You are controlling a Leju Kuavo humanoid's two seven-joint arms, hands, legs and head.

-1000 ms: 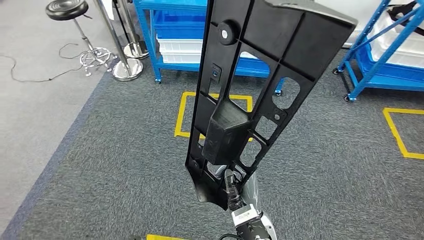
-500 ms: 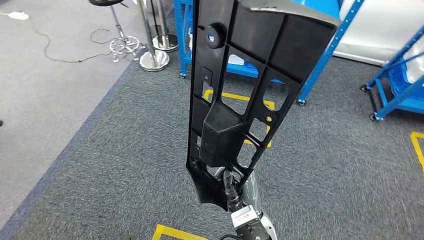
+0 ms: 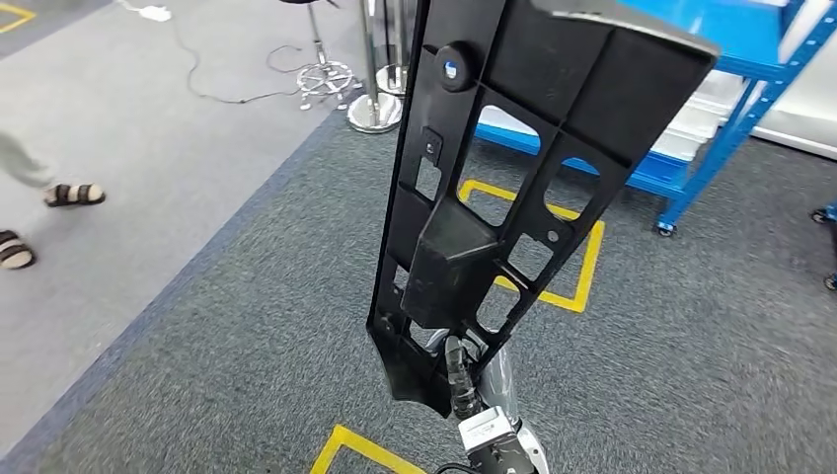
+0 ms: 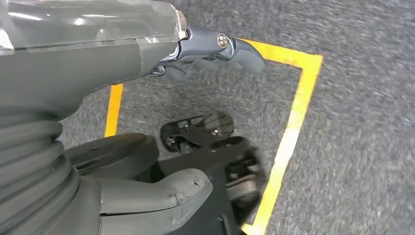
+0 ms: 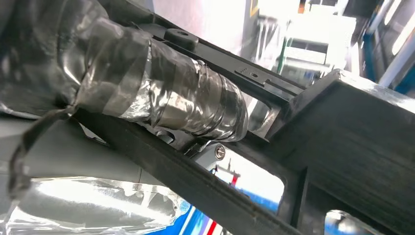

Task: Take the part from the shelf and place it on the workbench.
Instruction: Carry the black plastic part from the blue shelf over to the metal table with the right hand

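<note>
right hand (image 3: 464, 370) grips the part (image 3: 513, 158) at its lower end, holding it up in front of the head camera, tall and leaning slightly to the right. the part is a long black plastic panel with ribs, cut-out windows and a raised boxy block near mid-height. in the right wrist view a tape-wrapped thumb (image 5: 195, 105) lies over a rib of the part (image 5: 342, 137), so the grasp is firm. left hand (image 4: 147, 98) hangs low over the carpet (image 4: 362, 98), fingers (image 4: 230, 49) slightly curled and apart, nothing in them. floor below is dark grey carpet (image 3: 247, 336) with yellow tape squares (image 3: 582, 267), lighter grey floor (image 3: 128, 128) off to the left. blue shelf rack (image 3: 730, 118) behind the part at upper right, chrome stand bases (image 3: 373, 114) and a stool base (image 3: 324, 77) at the top, a cable (image 3: 217, 89) running across the light floor. a person's sandalled feet (image 3: 44, 217) at the left edge.
</note>
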